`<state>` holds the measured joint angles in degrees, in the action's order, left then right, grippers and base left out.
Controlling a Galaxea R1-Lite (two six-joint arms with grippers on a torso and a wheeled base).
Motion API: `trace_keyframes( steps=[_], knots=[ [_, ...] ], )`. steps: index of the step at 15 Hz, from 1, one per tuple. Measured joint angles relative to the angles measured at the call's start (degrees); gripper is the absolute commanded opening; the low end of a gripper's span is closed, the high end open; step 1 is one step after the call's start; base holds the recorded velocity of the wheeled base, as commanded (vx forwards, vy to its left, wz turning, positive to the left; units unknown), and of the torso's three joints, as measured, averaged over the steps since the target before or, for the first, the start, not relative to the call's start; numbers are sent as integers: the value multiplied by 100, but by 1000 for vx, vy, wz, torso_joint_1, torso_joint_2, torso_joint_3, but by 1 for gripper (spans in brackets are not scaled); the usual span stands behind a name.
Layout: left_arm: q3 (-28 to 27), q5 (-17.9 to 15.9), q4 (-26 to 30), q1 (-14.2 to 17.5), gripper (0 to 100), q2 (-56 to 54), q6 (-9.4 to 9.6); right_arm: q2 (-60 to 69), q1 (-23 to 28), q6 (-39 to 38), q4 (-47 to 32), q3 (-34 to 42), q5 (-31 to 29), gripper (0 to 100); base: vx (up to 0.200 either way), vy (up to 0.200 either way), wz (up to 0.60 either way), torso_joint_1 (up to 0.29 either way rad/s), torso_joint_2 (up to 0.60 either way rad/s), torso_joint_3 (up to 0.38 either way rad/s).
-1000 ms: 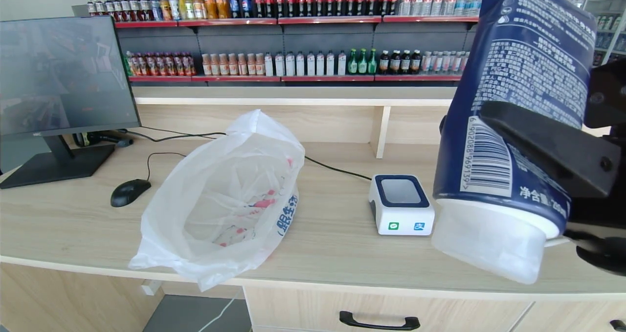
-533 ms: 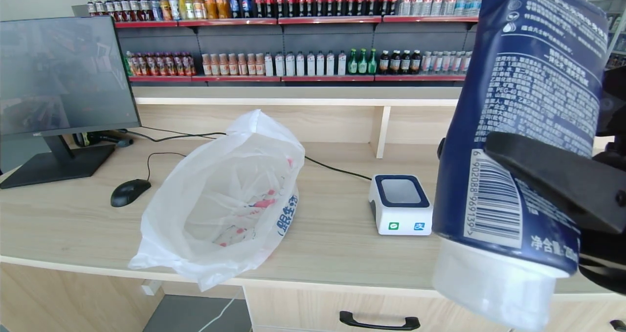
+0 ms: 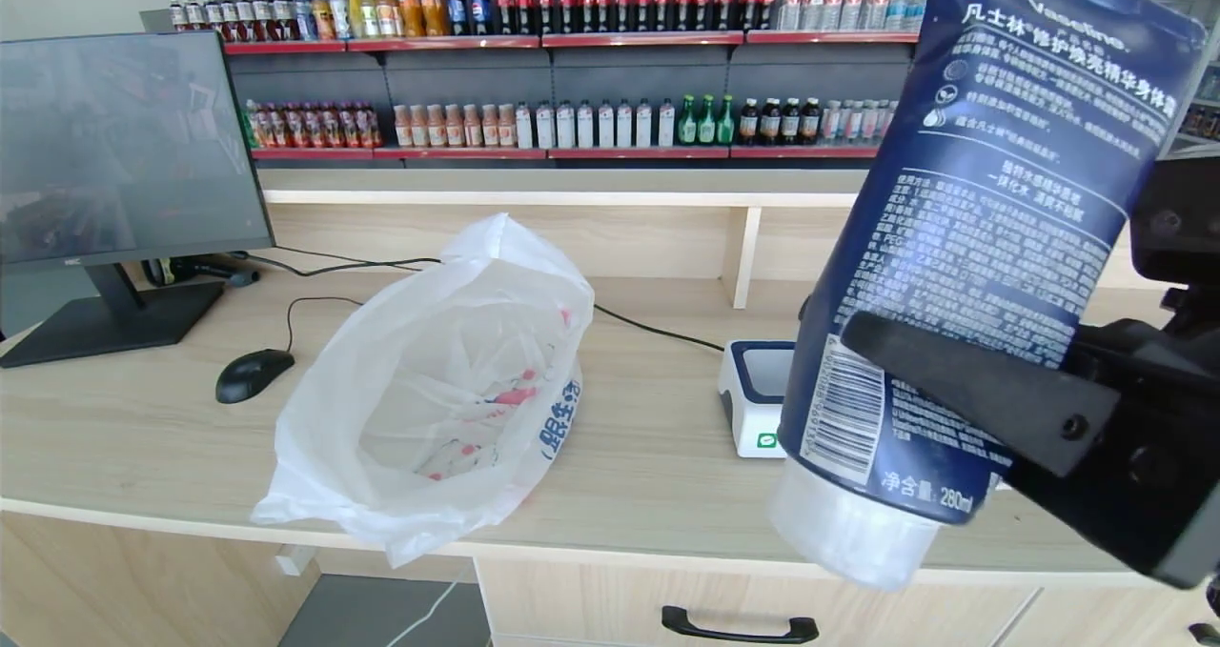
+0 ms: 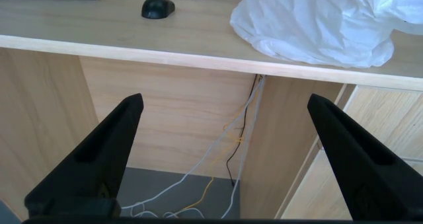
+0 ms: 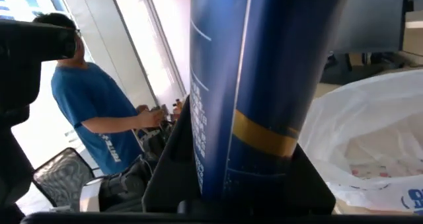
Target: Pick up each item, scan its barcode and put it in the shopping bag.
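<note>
While the right gripper [image 3: 886, 361] is clamped on the blue lotion tube [image 3: 963, 247], I read the tube as held in the air over the right part of the counter [image 3: 648, 466]. It is tilted, with its translucent cap [image 3: 848, 533] lowest and its barcode [image 3: 848, 409] turned toward the head camera. One black finger [image 3: 982, 404] crosses the tube's lower front. The tube hides the right part of the white scanner [image 3: 753, 394], which sits on the counter. Left of the scanner lies the open white shopping bag [image 3: 448, 380], with nothing inside. Farther left are a black mouse [image 3: 253, 374] and a monitor [image 3: 124, 151]. The left gripper [image 4: 225, 158] hangs in front of the counter edge, fingers spread wide, grasping nothing.
</note>
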<state>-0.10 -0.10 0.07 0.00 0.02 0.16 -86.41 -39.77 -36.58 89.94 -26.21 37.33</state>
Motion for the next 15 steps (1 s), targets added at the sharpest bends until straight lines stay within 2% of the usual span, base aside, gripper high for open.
trace_keyframes(
  steps=[6,7,9,12,15],
  knots=[
    [2,0,0,0,100,0,0,-144,1014,1899,-6,981,-152,0,0,0,0,0,0,0],
    [2,0,0,0,100,0,13,-127,1193,2093,-4,1122,-443,0,0,0,0,0,0,0],
    [0,0,0,-5,100,0,38,-116,1471,2458,-6,1254,-1431,0,0,0,0,0,0,0],
    [0,2,2,0,100,0,35,-144,1624,3202,-2,1207,-2921,0,0,0,0,0,0,0],
    [0,0,2,-5,100,0,52,-221,1755,4000,0,1114,-3755,0,0,0,0,0,0,0]
  ],
)
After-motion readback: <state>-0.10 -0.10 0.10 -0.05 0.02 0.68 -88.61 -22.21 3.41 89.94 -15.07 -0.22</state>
